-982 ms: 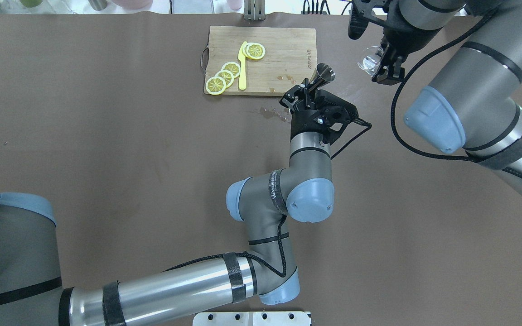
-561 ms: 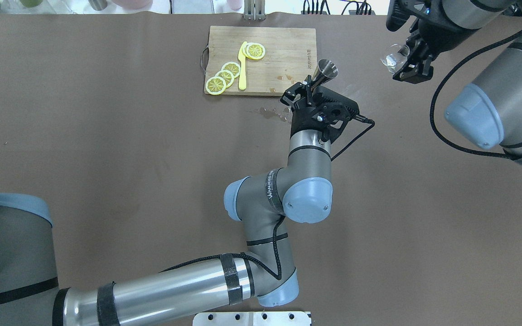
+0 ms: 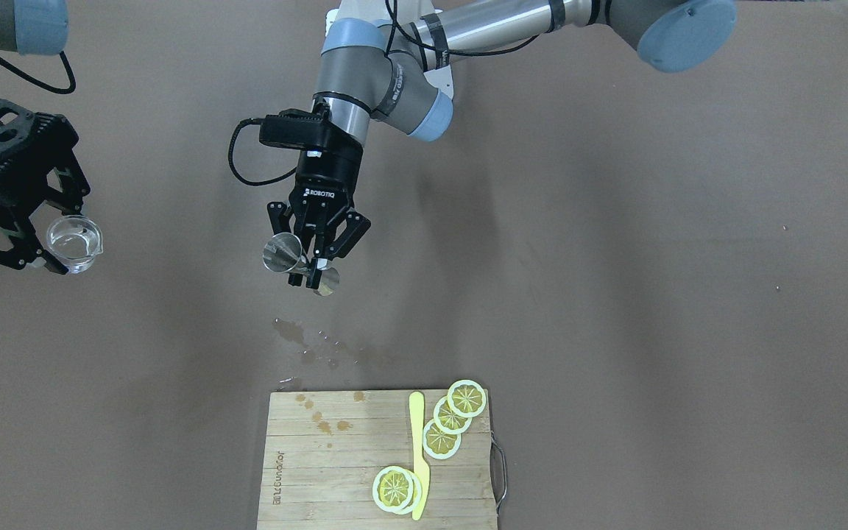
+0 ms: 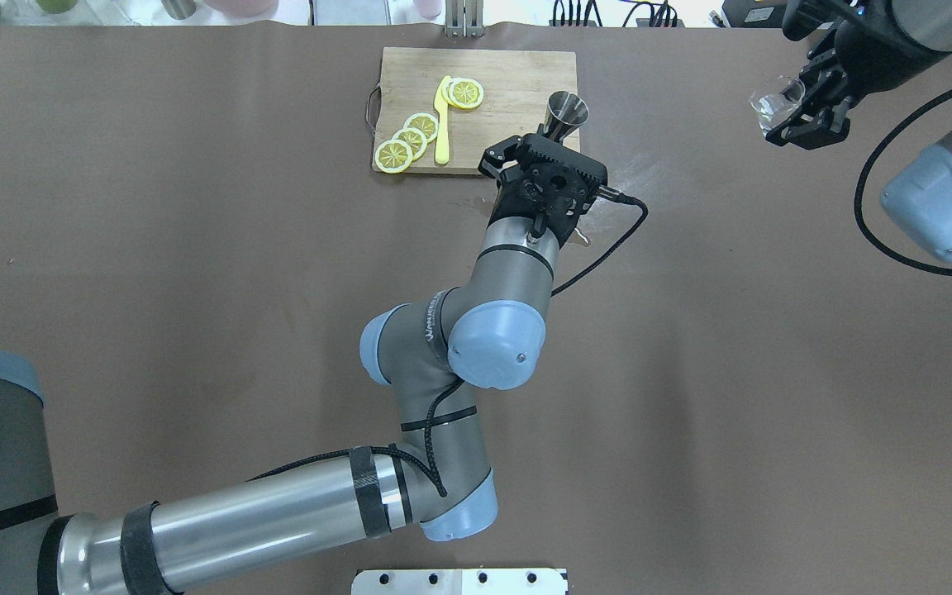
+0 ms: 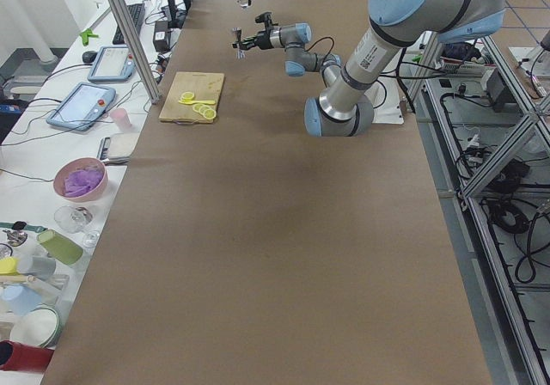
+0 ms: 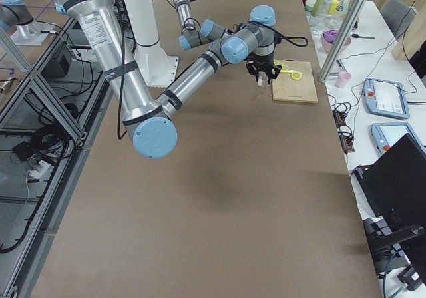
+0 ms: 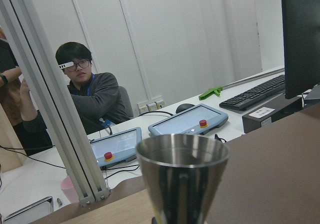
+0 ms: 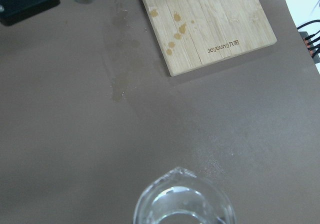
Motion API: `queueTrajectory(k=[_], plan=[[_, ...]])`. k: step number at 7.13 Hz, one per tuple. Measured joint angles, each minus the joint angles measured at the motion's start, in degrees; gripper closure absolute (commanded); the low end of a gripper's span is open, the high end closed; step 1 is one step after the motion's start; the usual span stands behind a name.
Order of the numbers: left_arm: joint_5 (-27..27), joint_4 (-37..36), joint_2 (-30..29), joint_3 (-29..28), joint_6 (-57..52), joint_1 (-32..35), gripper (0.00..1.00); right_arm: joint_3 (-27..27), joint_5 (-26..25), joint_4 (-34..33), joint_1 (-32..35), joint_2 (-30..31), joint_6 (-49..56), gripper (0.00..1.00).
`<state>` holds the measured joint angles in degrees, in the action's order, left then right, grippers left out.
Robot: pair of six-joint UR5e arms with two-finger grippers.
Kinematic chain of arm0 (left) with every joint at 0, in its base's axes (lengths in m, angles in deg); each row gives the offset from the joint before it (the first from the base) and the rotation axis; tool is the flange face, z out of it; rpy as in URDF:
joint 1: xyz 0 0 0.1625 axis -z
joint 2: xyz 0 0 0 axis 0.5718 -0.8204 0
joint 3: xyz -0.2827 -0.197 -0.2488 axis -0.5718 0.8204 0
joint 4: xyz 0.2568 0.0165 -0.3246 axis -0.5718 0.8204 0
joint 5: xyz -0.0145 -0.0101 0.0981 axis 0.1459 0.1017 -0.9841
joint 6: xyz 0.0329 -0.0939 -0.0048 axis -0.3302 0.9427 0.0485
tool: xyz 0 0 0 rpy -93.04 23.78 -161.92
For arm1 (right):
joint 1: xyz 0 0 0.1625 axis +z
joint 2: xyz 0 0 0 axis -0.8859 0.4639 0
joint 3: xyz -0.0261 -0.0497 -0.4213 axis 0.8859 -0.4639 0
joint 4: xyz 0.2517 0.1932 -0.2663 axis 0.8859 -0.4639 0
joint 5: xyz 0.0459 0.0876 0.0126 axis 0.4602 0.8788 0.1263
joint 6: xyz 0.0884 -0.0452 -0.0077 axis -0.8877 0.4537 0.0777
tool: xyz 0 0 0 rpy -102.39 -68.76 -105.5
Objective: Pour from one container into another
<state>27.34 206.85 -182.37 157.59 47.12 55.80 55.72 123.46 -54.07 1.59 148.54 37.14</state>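
- Exterior front-facing: left gripper (image 3: 313,259) clamped on polished steel double-cone jigger (image 3: 280,253), aloft near corner of wooden cutting board (image 3: 321,464).
- Right gripper (image 3: 54,246) clamped on clear spouted glass beaker (image 3: 76,245), well apart.
- Brown matte table (image 3: 615,294) spreads wide around both.

My left gripper (image 3: 311,274) is clamped on the waist of the steel jigger (image 3: 282,253), which is tilted over the brown table (image 3: 615,258). Well off to my right, my right gripper (image 3: 63,234) holds a clear glass cup (image 3: 76,244), mouth up. Farther out lie wet spots (image 3: 297,333) and a cutting board (image 3: 321,471) with lemon slices (image 3: 450,417).
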Motion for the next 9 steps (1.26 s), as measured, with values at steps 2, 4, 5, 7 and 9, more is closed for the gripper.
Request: queueTrajectory(k=[2,4,5,7,9], plan=[[3.56,2.28,3.45,3.22,0.09,2.43,1.0,-0.02,0.83,0.81,1.39,1.22,-0.3,1.0],[6.13,3.31,8.14,7.86,0.12,4.39,1.0,0.26,1.42,1.02,2.83,2.33,-0.3,1.0],[7.26,4.38,10.66,10.08,0.13,5.21,1.0,0.34,1.96,1.75,3.12,3.47,-0.25,1.0],[10.59,8.67,16.2,13.57,0.13,7.15,1.0,0.09,3.12,7.32,3.25,7.75,-0.4,1.0],[13.02,13.08,22.33,17.12,0.13,8.8,1.0,-1.27,6.56,13.28,3.28,11.55,-3.32,1.0]])
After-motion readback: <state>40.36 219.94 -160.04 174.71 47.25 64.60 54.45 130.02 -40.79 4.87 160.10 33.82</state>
